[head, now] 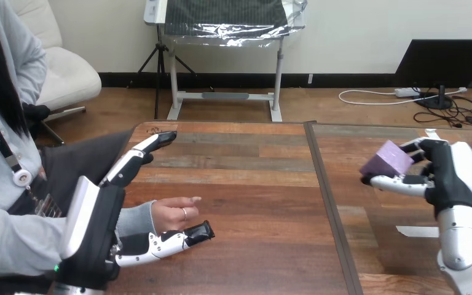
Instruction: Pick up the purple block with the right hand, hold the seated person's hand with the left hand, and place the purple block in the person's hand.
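Nearest, at the lower left, the robot's left hand [98,233] reaches up from the bottom edge, black with a white shell on its back. Its fingers [141,157] are straight and spread well away from the thumb [178,238]. Lying in that gap is the person's hand [171,214], coming in from the left on a grey sleeve, its fingers pointing right above the brown wooden plank counter [252,203]. The thumb runs just beneath it; whether they touch I cannot tell. Nothing is curled round it, so I judge the hold not yet made.

Over at the right, well apart across the counter, the right hand [448,175] stands on its silver forearm, turned inward. It pinches the small purple block [386,158] between thumb and fingertips, and the block looks lifted off the wood.

The pick-up looks done, and steadying the person's hand is the step in hand. The next move calls for closing the left fingers gently round that hand, then carrying the block leftward and lowering it onto the palm, which would need to face up
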`<state>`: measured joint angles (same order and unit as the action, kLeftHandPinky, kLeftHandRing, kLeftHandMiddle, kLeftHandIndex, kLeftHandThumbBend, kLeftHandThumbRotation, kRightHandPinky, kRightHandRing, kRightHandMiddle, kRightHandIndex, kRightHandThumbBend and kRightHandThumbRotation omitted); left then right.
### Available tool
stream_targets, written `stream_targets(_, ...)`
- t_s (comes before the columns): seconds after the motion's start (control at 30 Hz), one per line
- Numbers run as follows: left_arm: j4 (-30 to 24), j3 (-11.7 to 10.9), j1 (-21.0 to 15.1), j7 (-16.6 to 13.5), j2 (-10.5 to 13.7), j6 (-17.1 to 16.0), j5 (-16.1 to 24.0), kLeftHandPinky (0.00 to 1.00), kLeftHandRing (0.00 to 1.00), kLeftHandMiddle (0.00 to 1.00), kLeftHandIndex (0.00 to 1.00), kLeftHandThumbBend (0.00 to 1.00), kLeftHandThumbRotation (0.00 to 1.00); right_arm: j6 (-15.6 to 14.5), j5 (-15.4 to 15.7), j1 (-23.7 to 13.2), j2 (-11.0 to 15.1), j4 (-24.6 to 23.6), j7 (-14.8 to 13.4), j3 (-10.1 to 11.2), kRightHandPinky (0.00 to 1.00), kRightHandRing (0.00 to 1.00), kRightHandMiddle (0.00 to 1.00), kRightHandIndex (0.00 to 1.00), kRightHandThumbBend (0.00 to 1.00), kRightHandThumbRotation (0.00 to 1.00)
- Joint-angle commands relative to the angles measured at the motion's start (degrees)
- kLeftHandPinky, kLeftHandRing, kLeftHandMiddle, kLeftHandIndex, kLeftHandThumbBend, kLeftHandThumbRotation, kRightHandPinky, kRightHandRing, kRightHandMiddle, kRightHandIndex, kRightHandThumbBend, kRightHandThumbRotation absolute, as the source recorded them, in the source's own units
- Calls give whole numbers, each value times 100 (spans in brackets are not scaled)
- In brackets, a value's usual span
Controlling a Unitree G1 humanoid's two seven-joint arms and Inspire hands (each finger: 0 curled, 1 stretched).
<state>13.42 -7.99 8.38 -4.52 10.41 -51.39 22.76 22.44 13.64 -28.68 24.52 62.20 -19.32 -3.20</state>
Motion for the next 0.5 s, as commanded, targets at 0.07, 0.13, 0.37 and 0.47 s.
stream_targets(0.07, -43, -31, -477, -258, 287, 33, 213, 67, 69, 72, 73, 100, 35, 62, -185, -58, -109, -665, 86, 194, 6, 10, 16, 20, 39, 0)
stream_targets(0.13, -77, -31, -485, -321, 337, 82, 310, 66, 67, 70, 71, 100, 35, 58, -188, -27, -121, -744, 98, 198, 5, 10, 16, 19, 39, 0)
stream_targets(0.37, -106, 13, -580, -428, 544, 217, 476, 64, 66, 69, 70, 100, 35, -18, -237, 96, -190, -1097, 190, 256, 5, 9, 15, 18, 38, 0)
stream_targets(0.47, -104, 34, -625, -442, 625, 264, 523, 64, 65, 69, 70, 100, 35, -17, -271, 147, -224, -1231, 223, 297, 5, 9, 15, 17, 38, 0)
